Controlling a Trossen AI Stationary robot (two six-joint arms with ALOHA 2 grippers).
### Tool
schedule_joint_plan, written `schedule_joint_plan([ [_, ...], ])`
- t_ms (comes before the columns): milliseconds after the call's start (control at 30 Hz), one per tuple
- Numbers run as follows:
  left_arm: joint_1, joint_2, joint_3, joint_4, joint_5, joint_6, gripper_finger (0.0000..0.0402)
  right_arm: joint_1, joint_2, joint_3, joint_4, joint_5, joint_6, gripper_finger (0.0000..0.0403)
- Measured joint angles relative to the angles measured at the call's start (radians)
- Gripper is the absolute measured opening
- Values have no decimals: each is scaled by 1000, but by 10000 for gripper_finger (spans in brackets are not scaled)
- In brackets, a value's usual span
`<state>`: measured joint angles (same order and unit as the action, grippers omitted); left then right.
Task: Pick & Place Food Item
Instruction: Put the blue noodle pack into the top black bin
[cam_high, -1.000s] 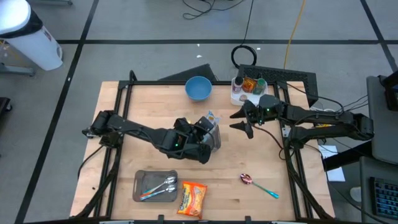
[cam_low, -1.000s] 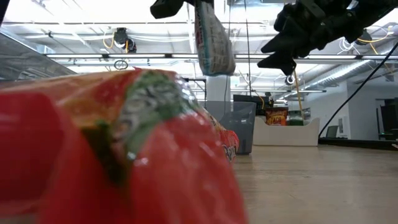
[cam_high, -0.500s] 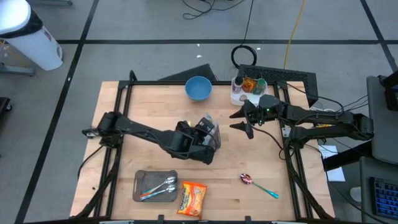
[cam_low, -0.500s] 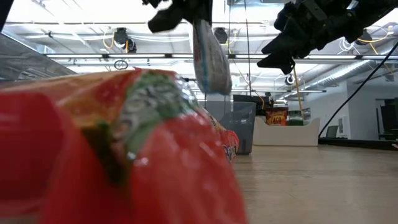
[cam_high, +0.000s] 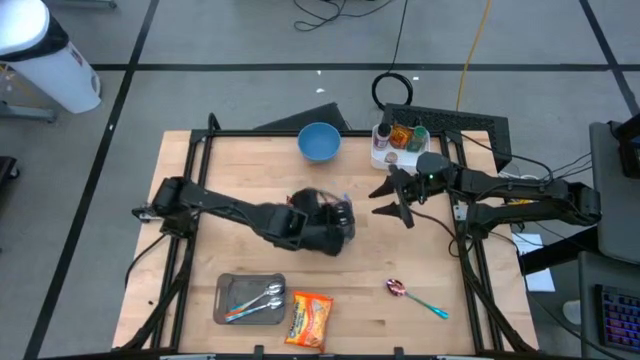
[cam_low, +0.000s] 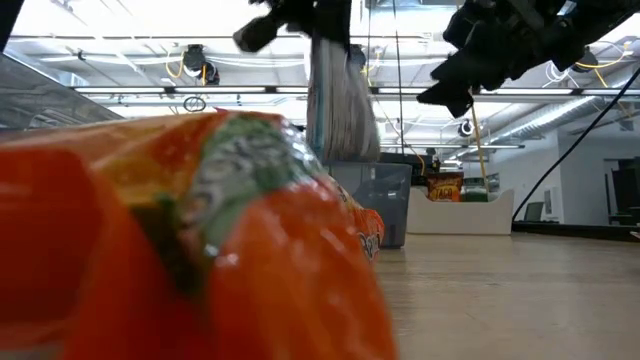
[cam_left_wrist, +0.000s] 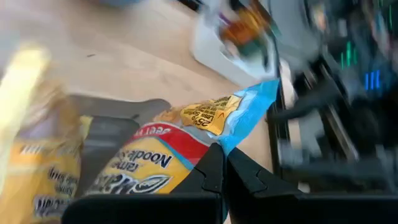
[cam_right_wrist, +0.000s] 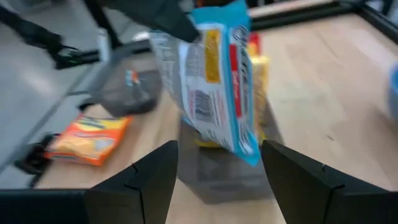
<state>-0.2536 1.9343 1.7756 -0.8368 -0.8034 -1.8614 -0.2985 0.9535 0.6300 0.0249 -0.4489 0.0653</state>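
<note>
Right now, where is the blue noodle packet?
The noodle packet hangs in the left gripper near the table's middle, above a grey container, with the open right gripper waiting beside it.

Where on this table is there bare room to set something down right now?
Free patches: the wood left of the blue bowl, and between the orange snack bag and the spoon. Crowded: the middle, where the left gripper holds a noodle packet over a grey bin.

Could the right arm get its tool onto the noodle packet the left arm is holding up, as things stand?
Probably yes. The right tool is open, and the noodle packet hangs from the shut left tool straight ahead of it, with nothing visible between them.
</note>
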Motion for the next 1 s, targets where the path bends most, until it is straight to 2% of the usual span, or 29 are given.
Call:
schedule_joint_plan([
  [167, 50, -63, 0, 164, 183, 420, 0, -1, 1, 16, 62, -106, 24, 226],
  [300, 91, -77, 0, 260, 317, 597, 0, -1, 0, 55, 84, -102, 28, 226],
  [467, 119, -77, 0, 292, 407, 668, 0, -2, 0, 83, 87, -100, 28, 226],
  [700, 123, -77, 0, 320, 438, 715, 0, -1, 1, 84, 78, -98, 28, 216],
  [833, 122, -76, 0, 314, 447, 716, 0, -1, 1, 84, 78, -98, 28, 176],
  [1000, 123, -76, 0, 316, 455, 727, 0, -1, 1, 84, 86, -98, 28, 99],
])
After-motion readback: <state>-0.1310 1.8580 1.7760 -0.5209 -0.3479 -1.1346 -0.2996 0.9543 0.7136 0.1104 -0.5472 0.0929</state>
